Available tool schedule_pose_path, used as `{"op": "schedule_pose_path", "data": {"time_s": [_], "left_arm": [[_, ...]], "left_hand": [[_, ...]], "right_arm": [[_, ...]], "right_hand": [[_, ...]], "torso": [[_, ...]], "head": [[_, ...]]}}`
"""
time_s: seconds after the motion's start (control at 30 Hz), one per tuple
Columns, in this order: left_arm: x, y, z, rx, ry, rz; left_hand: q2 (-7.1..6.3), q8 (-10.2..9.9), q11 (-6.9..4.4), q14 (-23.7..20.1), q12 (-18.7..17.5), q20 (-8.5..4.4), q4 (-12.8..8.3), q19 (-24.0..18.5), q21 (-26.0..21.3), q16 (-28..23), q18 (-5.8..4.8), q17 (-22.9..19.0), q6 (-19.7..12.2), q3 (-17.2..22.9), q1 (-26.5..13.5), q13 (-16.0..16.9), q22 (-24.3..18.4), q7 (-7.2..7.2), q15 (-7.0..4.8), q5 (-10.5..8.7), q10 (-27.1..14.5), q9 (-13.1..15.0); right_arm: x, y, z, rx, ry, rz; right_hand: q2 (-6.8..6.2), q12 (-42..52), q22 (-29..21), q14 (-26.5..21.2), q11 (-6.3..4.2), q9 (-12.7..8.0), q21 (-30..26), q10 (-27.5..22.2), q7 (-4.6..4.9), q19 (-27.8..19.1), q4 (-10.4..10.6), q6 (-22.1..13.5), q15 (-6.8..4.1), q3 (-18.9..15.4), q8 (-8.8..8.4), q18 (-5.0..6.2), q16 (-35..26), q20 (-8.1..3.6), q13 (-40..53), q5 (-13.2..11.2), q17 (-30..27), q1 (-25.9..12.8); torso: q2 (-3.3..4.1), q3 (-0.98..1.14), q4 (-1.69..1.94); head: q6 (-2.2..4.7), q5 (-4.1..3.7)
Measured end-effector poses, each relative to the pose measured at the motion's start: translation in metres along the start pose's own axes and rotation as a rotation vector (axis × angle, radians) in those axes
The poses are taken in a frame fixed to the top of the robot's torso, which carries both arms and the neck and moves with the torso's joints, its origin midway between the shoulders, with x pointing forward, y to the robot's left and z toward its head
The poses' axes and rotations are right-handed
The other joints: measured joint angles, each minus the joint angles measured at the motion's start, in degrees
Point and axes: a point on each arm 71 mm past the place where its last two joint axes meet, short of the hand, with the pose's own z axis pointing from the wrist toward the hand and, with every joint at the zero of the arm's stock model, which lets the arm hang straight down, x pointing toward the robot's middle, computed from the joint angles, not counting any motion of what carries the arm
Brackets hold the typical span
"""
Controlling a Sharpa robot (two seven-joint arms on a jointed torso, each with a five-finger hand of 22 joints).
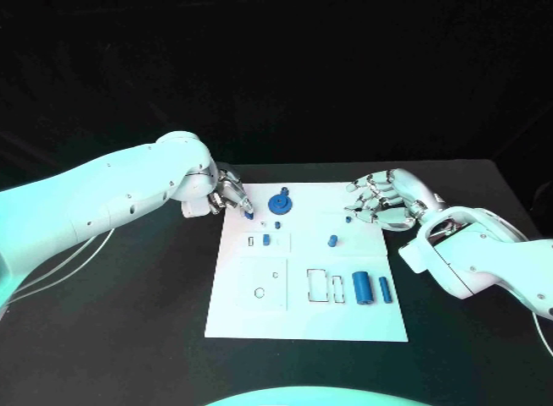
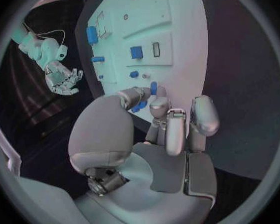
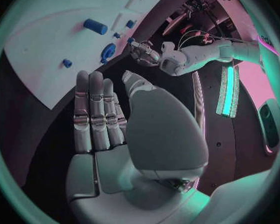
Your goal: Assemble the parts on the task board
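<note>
The tabletop is black; the board on it is plain white, marked with thin dark outlines of slots; the parts are blue: a round gear, a cylinder, a slimmer bar, a small peg; both arms are white; the left hand and right hand are silver.

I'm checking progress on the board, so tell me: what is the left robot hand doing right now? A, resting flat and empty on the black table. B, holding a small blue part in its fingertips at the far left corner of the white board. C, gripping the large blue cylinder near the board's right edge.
B: the left robot hand pinches a small blue part in its fingertips over the task board corner.
</note>
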Motion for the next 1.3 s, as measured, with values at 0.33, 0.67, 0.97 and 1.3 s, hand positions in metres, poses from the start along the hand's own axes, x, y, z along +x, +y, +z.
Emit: {"op": "schedule_pose_path", "data": {"time_s": [0.33,0.67,0.97,1.3], "left_arm": [[0.007,0.006,-0.016,0.029,-0.027,-0.008],[0.018,-0.001,-0.024,0.063,-0.053,-0.006],[0.030,-0.001,-0.023,0.068,-0.052,0.005],[0.041,0.006,-0.020,0.056,-0.036,0.009]], "left_hand": [[0.00,-0.01,-0.20,0.00,0.05,0.00,-0.01,0.00,0.00,0.00,0.00,0.00,0.00,-0.01,0.00,0.38,0.13,0.00,0.00,0.24,0.21,0.00],[-0.01,0.22,-0.20,-0.22,0.26,0.00,-0.01,-0.01,0.00,0.00,0.00,0.00,0.00,-0.01,-0.01,0.51,0.03,0.00,-0.20,0.24,0.21,0.00],[-0.33,0.22,-0.19,-0.19,0.54,-0.21,-0.01,0.20,0.00,0.00,0.00,0.00,0.00,-0.01,-0.33,0.98,0.06,0.00,-0.22,0.28,0.63,0.00],[-0.70,0.22,-0.41,0.00,0.81,-0.41,0.15,0.41,0.22,0.00,0.00,0.00,0.42,0.15,-0.70,1.49,0.37,-0.01,-0.41,1.15,1.26,0.00]], "right_arm": [[-0.005,-0.005,0.002,0.005,-0.010,0.012],[-0.007,-0.008,0.003,0.003,-0.015,0.034],[-0.008,-0.008,0.003,-0.003,-0.014,0.049],[-0.008,-0.009,0.004,-0.006,-0.015,0.054]], "right_hand": [[-0.65,-7.29,-11.42,-4.17,1.97,-1.26,-8.08,-0.33,1.28,-3.71,-0.29,-0.78,2.76,1.60,0.27,0.01,-15.17,2.87,-13.21,0.01,-7.26,0.20],[-0.64,-11.29,-23.71,-8.68,3.56,-2.57,-8.08,-3.21,1.37,-9.23,-0.69,-1.58,5.24,3.09,-0.48,0.00,-23.47,5.51,-21.59,1.04,-15.25,0.83],[-0.49,-13.26,-27.80,-9.14,3.54,-3.06,-8.07,-3.25,1.38,-9.75,-0.69,-1.58,5.30,3.09,-1.19,0.00,-24.24,6.04,-22.38,1.33,-18.27,0.97],[-0.50,-13.87,-28.73,-9.13,3.69,-3.13,-8.07,-3.50,1.38,-10.16,-0.86,-1.57,5.29,2.92,-1.41,0.00,-24.46,6.04,-22.38,1.55,-18.97,0.97]], "torso": [[-0.03,-0.03,0.05],[0.02,-0.14,0.09],[0.04,-0.07,0.08],[0.07,-0.03,0.04]], "head": [[0.07,0.18],[0.13,0.48],[-0.05,0.74],[-0.33,1.11]]}}
